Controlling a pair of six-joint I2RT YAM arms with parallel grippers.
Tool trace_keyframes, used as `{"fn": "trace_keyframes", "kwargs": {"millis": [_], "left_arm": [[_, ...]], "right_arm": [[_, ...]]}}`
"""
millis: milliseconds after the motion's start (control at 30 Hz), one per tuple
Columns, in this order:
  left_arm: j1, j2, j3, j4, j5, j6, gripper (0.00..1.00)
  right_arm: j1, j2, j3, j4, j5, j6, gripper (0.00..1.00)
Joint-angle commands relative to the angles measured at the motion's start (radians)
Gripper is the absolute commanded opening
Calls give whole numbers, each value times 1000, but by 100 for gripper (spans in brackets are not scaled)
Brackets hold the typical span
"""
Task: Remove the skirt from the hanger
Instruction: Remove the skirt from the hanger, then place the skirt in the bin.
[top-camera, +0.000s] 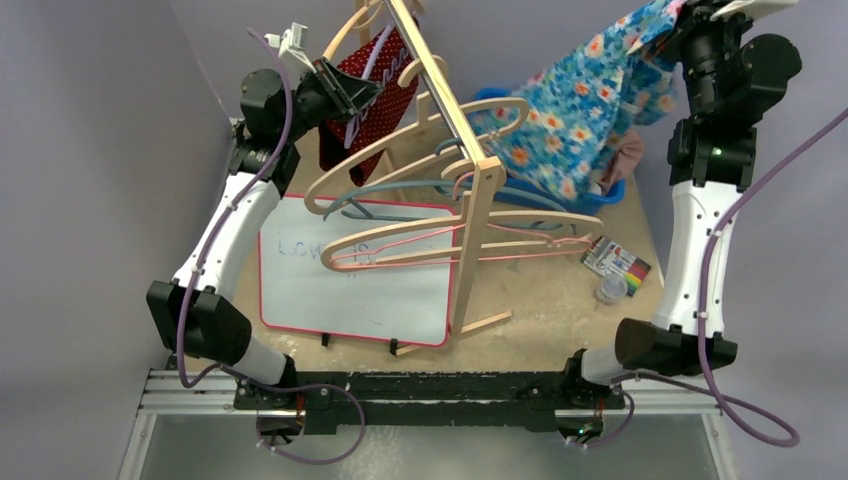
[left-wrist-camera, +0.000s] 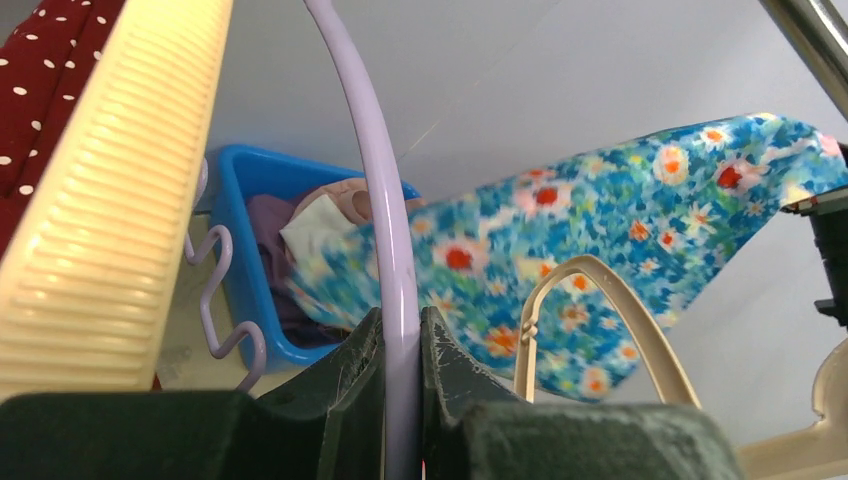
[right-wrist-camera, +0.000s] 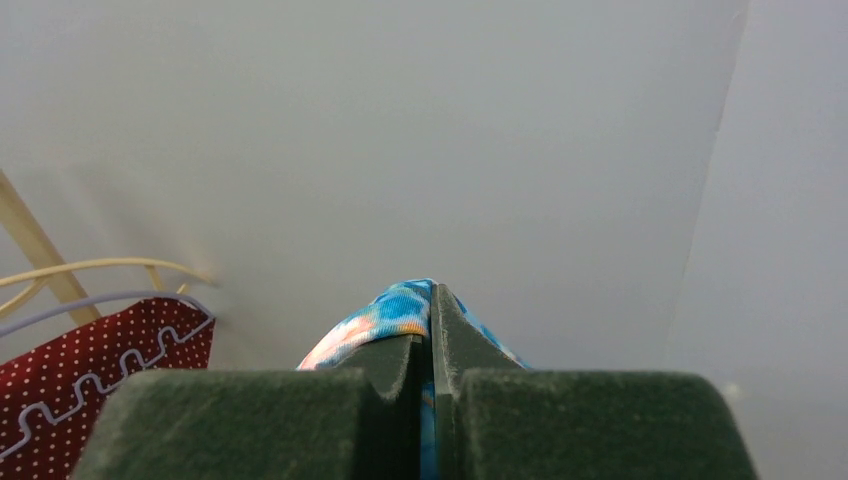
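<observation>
We list, on the left, the left gripper (left-wrist-camera: 402, 335), raised beside the top of the rack (top-camera: 475, 230), its jaws clamped on the thin lilac wire of a hanger (left-wrist-camera: 400, 280) that runs up between the two pads; on the right, the right gripper (right-wrist-camera: 433, 300), lifted high at the far right corner, its jaws pressed together on a fold of the skirt (top-camera: 580, 100), with blue flowered cloth showing at the tips; the skirt itself, blue with white, red and orange flowers, hanging from that grip and spreading down and to the left, over the bin (left-wrist-camera: 300, 165) and toward the upper bars of the rack; we cannot tell whether its lower edge touches any hanger; a red cloth (top-camera: 375, 135) with white dots, hanging at the left gripper beside the lilac wire; several wooden hangers (top-camera: 400, 170) strung along the leaning wooden rack, with a pink wire one lower down; a whiteboard (top-camera: 340, 290) with a red border, lying on the table (top-camera: 560, 300) under the rack; a marker box (top-camera: 617, 262) and a small jar (top-camera: 612, 290), just beside each other near the right arm; pale and mauve clothes heaped in the blue bin
</observation>
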Motion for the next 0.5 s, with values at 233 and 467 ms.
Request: {"fn": "trace_keyframes", "kwargs": {"millis": [233, 467], "left_arm": [[11, -72, 10, -60, -39, 148, 0], [11, -100, 34, -155, -11, 216, 0]], "right_arm": [[-4, 142, 298, -49, -95, 17, 0], [-3, 242, 339, -26, -123, 33, 0]]}}
